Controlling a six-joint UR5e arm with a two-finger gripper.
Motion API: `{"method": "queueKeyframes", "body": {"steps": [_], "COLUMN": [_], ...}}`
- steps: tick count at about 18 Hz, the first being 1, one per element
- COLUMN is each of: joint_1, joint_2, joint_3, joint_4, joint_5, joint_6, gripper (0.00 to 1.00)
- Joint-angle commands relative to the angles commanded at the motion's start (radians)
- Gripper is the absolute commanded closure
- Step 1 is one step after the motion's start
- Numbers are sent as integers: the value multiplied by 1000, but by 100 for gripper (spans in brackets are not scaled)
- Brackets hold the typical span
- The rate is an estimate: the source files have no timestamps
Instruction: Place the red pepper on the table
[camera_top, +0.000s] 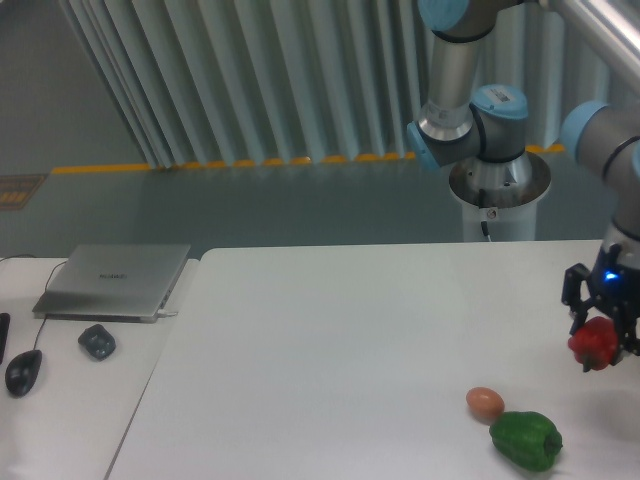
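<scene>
At the right edge of the view, the gripper (600, 338) hangs well above the white table (330, 340), shut on the red pepper (594, 345). The pepper is small, glossy and bright red, held between the dark fingers with its lower half showing. A blue light glows on the gripper body above it. I see a gap between the pepper and the table top.
An orange-brown egg (485, 403) and a lumpy green pepper (525, 440) lie on the table, left of and below the gripper. The arm's base (497, 200) stands behind the table. A laptop (115, 280) and a mouse (22, 372) sit on the desk at left.
</scene>
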Motion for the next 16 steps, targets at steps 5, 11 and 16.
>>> {"method": "queueKeyframes", "body": {"steps": [5,11,16], "joint_1": [-68,-121,-137], "joint_2": [-23,-46,-72], "joint_3": [-35,-78,-78], "joint_4": [83,112,112], "joint_5": [31,28,26], "joint_6": [-71,-121,-138], "gripper": [65,65,64]}}
